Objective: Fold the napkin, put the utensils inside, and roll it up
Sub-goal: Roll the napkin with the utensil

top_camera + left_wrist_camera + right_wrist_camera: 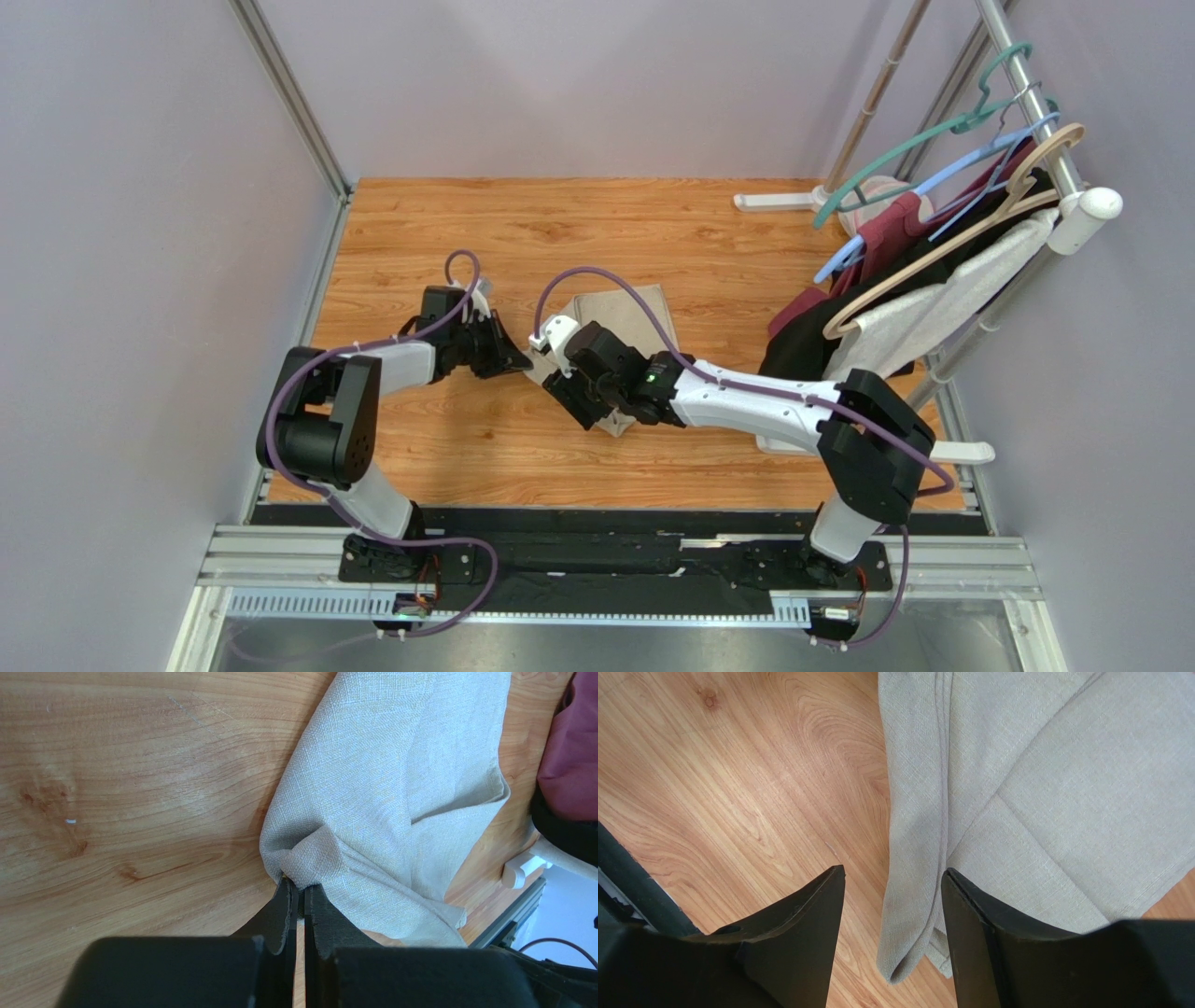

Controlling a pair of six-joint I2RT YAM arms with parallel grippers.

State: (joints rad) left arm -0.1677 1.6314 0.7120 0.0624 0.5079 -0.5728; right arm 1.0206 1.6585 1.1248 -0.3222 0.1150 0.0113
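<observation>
- Napkin lies on the wooden counter at mid-depth, a little right of centre. It is folded over itself in several layers, and my right arm hides its near part in the top view.
- My left hand is closed tight, with its two jaws pressed together on a bunched corner at the napkin's edge. The fabric puckers into a small ridge right at the tips.
- My left arm rises from its base with the elbow swung out to the left. The forearm runs rightward toward the cloth, with the hand low over the wood.
- My right hand stands partly open and grips nothing. Its fingers point down at the counter, one over bare wood and the other over cloth. The napkin's folded long edge shows in the gap between them.
- I cannot tell whether those fingertips touch the fabric.
- My right arm stretches from its base diagonally leftward across the counter, so the two hands sit near each other, with the left hand just to the left of the right.
- Garments on hangers hang at the counter's right side, to the right of the napkin.
</observation>
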